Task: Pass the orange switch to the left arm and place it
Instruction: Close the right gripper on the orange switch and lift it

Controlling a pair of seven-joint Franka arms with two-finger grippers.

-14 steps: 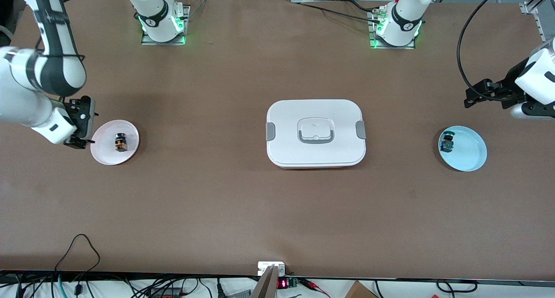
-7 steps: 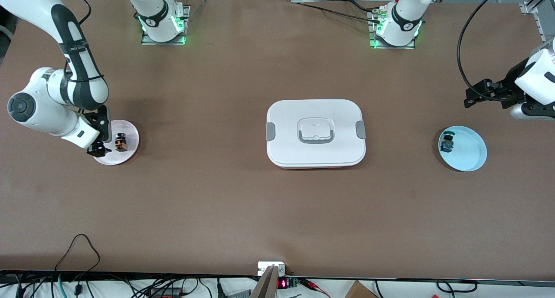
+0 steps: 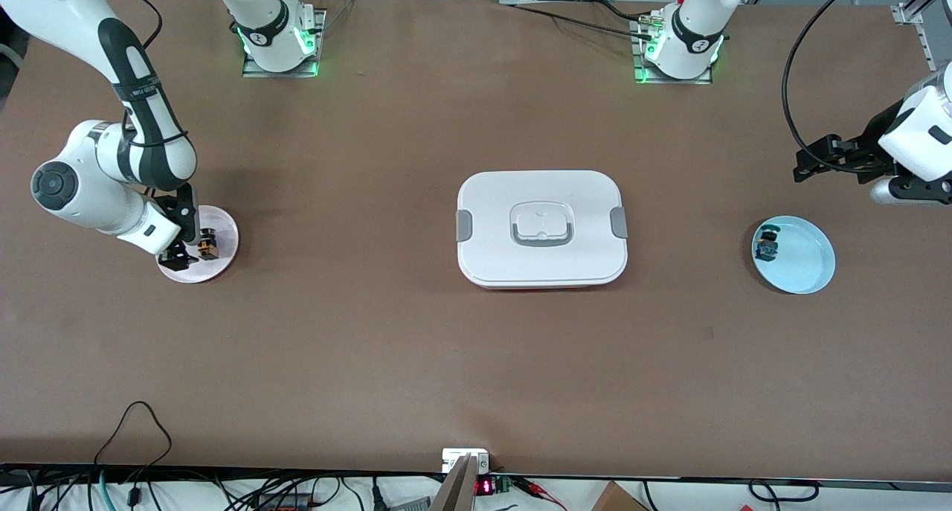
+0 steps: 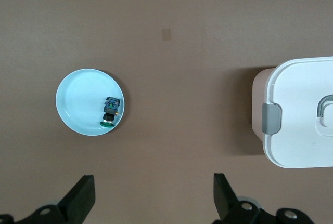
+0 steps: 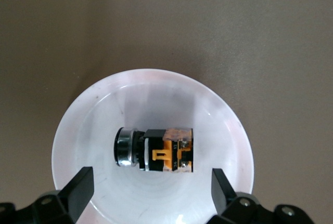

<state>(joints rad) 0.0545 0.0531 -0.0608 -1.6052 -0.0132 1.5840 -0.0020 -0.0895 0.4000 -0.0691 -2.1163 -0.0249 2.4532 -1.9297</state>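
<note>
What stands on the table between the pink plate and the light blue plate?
In the front view, the white lidded box stands between the pink plate and the light blue plate; otherwise the stretch is bare.

Bright even overhead light, soft shadows

The orange switch (image 5: 154, 151) has a shiny metal collar; its pink plate (image 5: 93, 125) looks glossy, the brown table (image 3: 372, 332) matt.

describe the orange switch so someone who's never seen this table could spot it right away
Start at the big white box mid-table and look toward the right arm's end, to the pale pink plate. The orange switch lies on it, under the open right gripper. Orange accents distinguish it from the blue switch on the light blue plate.
</note>
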